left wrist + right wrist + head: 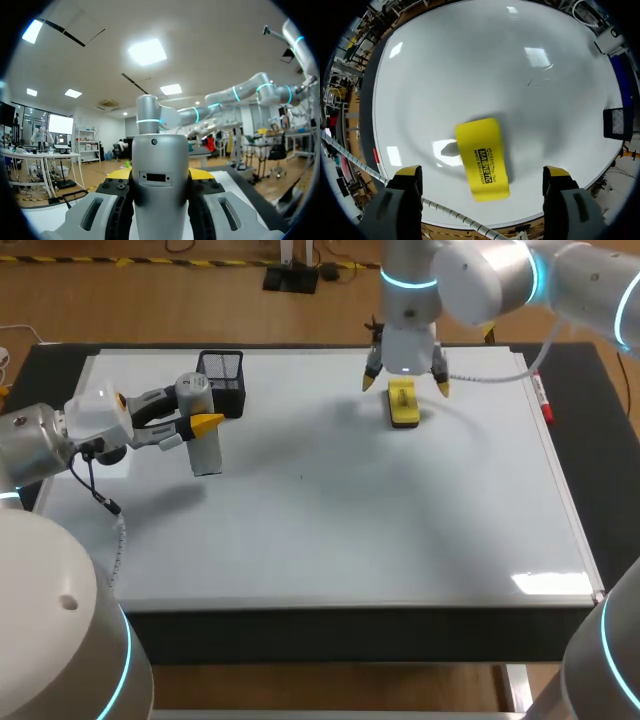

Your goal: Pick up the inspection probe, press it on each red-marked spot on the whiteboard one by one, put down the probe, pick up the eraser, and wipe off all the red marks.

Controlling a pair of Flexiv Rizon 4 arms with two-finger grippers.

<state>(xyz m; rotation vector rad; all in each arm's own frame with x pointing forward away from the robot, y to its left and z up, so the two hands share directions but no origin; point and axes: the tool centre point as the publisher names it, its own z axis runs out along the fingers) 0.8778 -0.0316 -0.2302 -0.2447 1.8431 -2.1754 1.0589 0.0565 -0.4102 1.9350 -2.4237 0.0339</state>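
Closest to the head camera: white links of left arm (50, 640) and right arm (615, 660), one at each lower corner, each with a blue light ring.

Enters from the left side, left arm, with left gripper (198, 410) over the left part of the whiteboard (350, 530). Fingers there clenched on the inspection probe (205, 452), one on each side. Same in the left wrist view: grey round body of the probe right between both fingers, yellow tips just behind it. Probe nearly upright, grey cap on top, pale body below. Whether the lower end is touching the whiteboard or not, cannot tell. Just behind the probe, a black mesh holder (222, 378), near the far edge of the whiteboard.

Enters from the far right corner, right arm, with right gripper (405, 383) pointing straight down above the eraser (402, 405). Fingers released, spread wide, grasping nothing. In the right wrist view: yellow eraser flat on the whiteboard, under the gripper, between the two yellow tips and apart from both. Eraser well apart from the probe, near the far edge of the whiteboard.

Along the right edge of the whiteboard, a red marker (541, 400). Under the whiteboard, the dark bench (600, 440). Near the middle of the white surface, one small dark mark (300, 477).
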